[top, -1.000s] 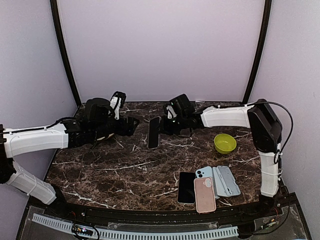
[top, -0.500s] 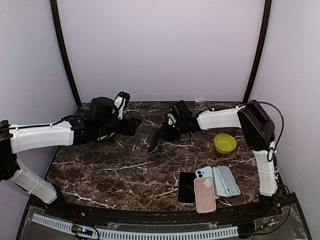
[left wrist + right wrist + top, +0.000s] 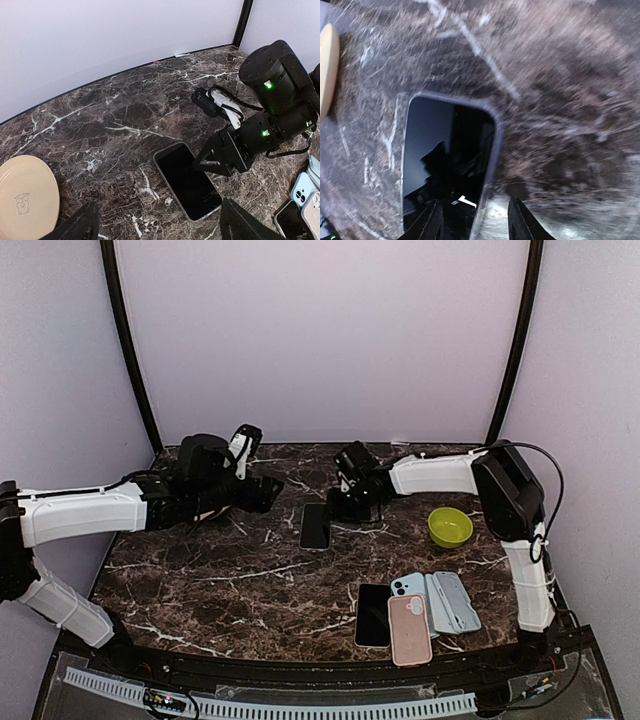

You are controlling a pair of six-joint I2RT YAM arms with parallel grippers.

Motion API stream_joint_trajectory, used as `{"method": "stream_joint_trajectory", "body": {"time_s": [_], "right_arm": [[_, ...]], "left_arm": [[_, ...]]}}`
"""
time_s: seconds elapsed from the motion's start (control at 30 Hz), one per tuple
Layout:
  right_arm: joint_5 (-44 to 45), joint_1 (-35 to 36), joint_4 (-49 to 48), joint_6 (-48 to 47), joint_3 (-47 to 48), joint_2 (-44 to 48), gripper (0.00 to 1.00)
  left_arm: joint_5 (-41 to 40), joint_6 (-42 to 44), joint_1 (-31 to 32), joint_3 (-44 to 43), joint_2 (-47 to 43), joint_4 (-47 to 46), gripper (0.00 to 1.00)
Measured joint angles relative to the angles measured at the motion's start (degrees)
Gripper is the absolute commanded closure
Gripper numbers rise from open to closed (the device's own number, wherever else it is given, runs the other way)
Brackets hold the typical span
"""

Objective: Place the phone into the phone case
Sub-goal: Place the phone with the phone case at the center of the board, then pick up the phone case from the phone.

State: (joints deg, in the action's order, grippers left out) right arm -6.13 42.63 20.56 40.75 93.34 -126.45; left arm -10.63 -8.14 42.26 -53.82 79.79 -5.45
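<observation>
The dark marble table (image 3: 200, 570) ran up to a plain pale wall, with both arms reaching over its far half. The phone (image 3: 315, 525) lay flat there, screen up. It was well apart from the pink phone case (image 3: 409, 630), which sat at the near right edge in a cluster with a black phone (image 3: 373, 615), a light blue phone (image 3: 408, 585) and a grey case (image 3: 455, 602).

The right gripper (image 3: 347, 506) hung low just beside the phone's right edge. Its fingers were parted and, as far as we could judge, clamped nothing, so the phone rested on the stone under its own weight. We read that low, side-on stance as suited to working a finger under the thin edge, since a flat slab on a hard top offers little else to grip. The left gripper (image 3: 157, 229) was spread wide and empty, hovering on the phone's other side, perhaps placed to brace it.

Only the overhead view showed the whole cluster and how the phone lay in relation to it. The left wrist view showed the glossy screen and how close the right gripper stood to its edge. The right wrist view was blurred. It showed one finger (image 3: 427, 225) over the glass and the other over bare marble, with the phone's rim running between them.
</observation>
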Motion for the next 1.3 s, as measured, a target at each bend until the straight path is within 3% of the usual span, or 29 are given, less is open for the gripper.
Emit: {"method": "stream_joint_trajectory", "body": {"time_s": [0.27,0.4,0.63,0.77,0.9,1.07,1.3], "right_arm": [[27.41,8.00,24.46,-5.44,6.86,5.99,0.43],[34.53,14.43,37.62,-1.77,3.50,10.16,0.42],[27.76,21.16,45.81,6.62,-10.75,18.38,0.46],[21.14,23.56,42.01,12.02,-18.29,24.87,0.52],[15.32,24.65,36.33,16.48,-25.99,27.52,0.65],[13.33,24.87,33.33,19.17,-29.00,27.04,0.82],[13.22,25.11,32.00,19.93,-29.07,25.59,0.88]], "left_arm": [[2.32,0.00,0.00,-0.02,0.02,0.52,0.14],[3.43,-0.13,0.00,-0.02,0.02,1.05,0.14],[5.27,-0.94,0.00,-0.02,0.02,1.38,0.14],[5.70,-1.29,0.00,-0.02,0.02,1.42,0.14],[5.90,-1.49,0.00,-0.02,0.02,1.46,0.14],[5.95,-1.51,0.00,-0.02,0.02,1.51,0.14],[6.14,-1.49,0.00,-0.02,0.02,1.53,0.14]]}}
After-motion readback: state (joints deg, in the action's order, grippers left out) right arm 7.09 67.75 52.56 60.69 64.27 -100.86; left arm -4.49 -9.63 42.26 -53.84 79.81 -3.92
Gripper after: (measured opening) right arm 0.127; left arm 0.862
